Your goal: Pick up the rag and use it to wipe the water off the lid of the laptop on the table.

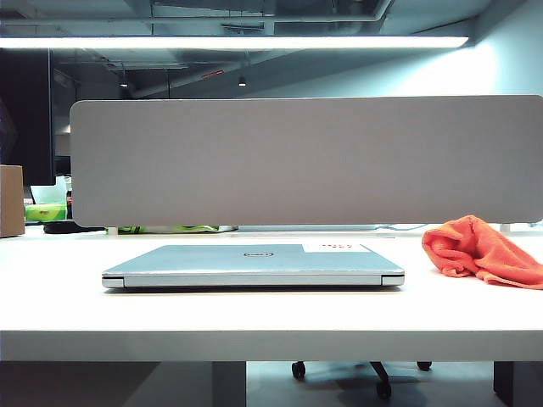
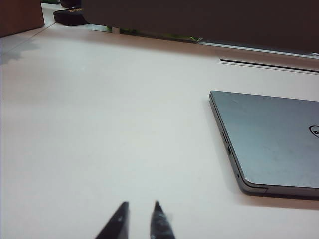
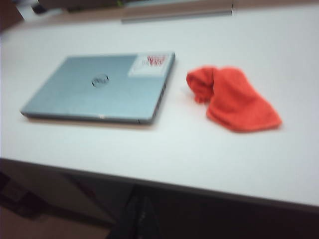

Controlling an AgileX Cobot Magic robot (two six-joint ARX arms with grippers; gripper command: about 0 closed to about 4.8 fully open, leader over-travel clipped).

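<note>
Left gripper (image 2: 140,219) hangs low over bare table (image 2: 99,124) on the left, only its two dark fingertips showing, set close with a narrow gap, holding nothing; the laptop (image 2: 271,142) lies off to its side, well apart. Right gripper (image 3: 138,216) is held well above the height of the table top, a dark blurred shape against the shadow under the desk; its fingers read as closed together and empty. Neither arm appears in the exterior view. Surface: a white table (image 1: 254,318) with a thick front edge, backed by a grey divider (image 1: 305,161), with a ceiling strip light (image 1: 229,41) above. At far left stand a brown box (image 1: 11,200) and a dark monitor (image 1: 25,119). Mid-table, the laptop (image 1: 253,264) lies shut and flat, lid (image 1: 212,254) up, with a dark oval logo (image 1: 257,253) and a white sticker (image 1: 337,247) printed in red. To its right, apart from it, the rag (image 1: 484,251) lies crumpled on the table, its right end cut off by the frame edge in the exterior view; the right wrist view shows it whole (image 3: 232,97). Chair castors (image 1: 382,386) show beneath the desk. Water on the lid cannot be made out in any view; the right wrist picture is blurred.
</note>
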